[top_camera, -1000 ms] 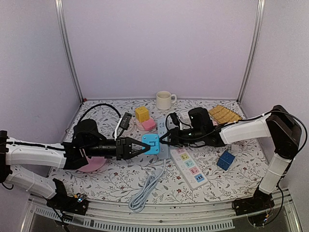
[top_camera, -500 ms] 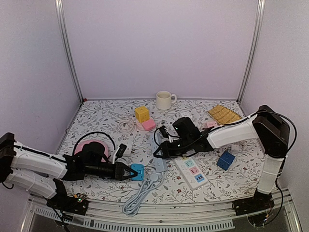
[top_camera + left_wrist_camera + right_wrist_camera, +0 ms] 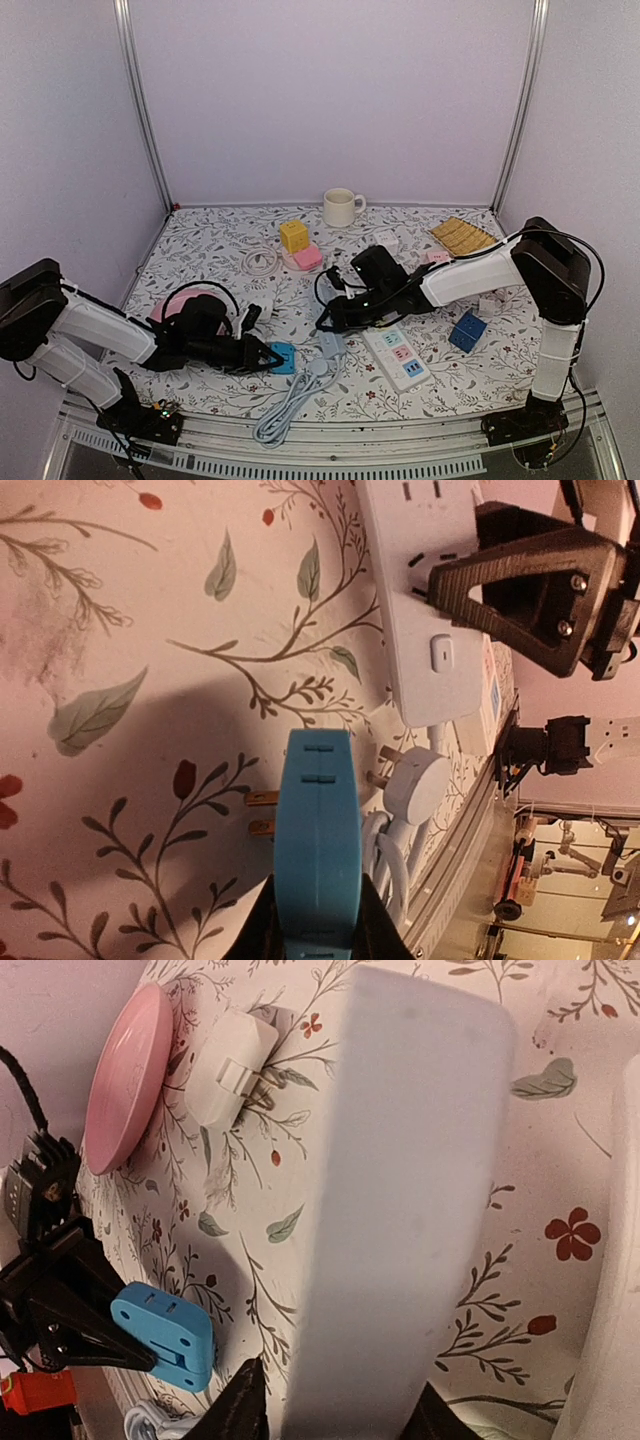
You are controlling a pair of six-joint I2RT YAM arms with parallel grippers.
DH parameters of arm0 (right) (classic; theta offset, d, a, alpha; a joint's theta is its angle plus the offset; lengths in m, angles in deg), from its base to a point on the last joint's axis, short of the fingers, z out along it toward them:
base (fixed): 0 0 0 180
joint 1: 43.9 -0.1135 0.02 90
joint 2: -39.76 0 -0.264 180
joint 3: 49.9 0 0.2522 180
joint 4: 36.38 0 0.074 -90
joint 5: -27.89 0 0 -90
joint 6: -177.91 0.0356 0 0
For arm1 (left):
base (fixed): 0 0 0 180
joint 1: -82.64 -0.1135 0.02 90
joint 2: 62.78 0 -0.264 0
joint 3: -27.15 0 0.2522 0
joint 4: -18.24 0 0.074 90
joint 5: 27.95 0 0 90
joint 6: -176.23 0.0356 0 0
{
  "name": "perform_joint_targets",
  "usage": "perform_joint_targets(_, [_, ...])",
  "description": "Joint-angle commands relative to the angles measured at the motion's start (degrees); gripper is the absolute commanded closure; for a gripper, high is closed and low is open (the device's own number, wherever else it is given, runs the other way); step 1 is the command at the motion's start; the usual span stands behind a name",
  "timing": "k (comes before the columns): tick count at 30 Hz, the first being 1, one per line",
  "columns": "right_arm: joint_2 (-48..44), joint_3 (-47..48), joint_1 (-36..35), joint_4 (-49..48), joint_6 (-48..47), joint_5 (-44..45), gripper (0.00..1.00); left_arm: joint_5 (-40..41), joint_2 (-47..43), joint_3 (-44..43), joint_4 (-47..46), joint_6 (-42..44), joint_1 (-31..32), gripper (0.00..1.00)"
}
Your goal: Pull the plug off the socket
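1. The floral counter (image 3: 200, 240) carries everything.
2. The white socket (image 3: 400, 1210) lies at the counter's middle front.
3. The right end effector (image 3: 335, 1415) straddles the socket with a finger along each side. I cannot tell whether it clamps the socket or stands slack.
4. The left end effector (image 3: 315, 920) pinches the plug, low over the counter.
5. The blue plug (image 3: 318, 840) is out of the socket, left of it and apart, with its two prongs bare.
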Motion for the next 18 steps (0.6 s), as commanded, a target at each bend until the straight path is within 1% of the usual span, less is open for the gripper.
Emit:
perform_joint_targets(1, [-0.2, 1.0, -0.7, 2.5, -1.8, 1.9, 0.48, -1.0, 0.3, 0.6, -1.0, -0.3, -1.8, 0.85])
perform_joint_targets(5, [-0.7, 1.3, -0.6, 3.7, -2.4, 3.6, 0.35, 1.1, -1.6, -0.4, 4.0, 1.0, -2.2, 0.68])
perform_joint_targets(6, [-0.9, 1.3, -0.6, 4.1, -2.5, 4.1, 0.32, 1.7, -2.2, -0.7, 5.5, 1.3, -2.2, 0.62])
perform_joint_targets(9, [-1.9, 1.3, -0.6, 5.2, -2.6, 6.1, 0.22, 4.0, -3.8, -2.3, 11.0, 2.6, -2.2, 0.53])
perform_joint_targets(11, [-2.6, 1.3, -0.6, 6.0, -2.8, 7.7, 0.18, 6.1, -5.1, -3.1, 14.5, 3.5, -2.2, 0.46])
perform_joint_targets(15, [-4.3, 0.4, -0.5, 6.9, -3.2, 10.1, 0.12, 10.2, -8.2, -4.7, 20.2, 4.9, -2.2, 0.39])
perform_joint_targets(18, [-5.7, -0.4, -0.5, 7.4, -3.1, 11.4, 0.10, 12.7, -10.3, -6.8, 24.8, 6.1, -2.2, 0.37])
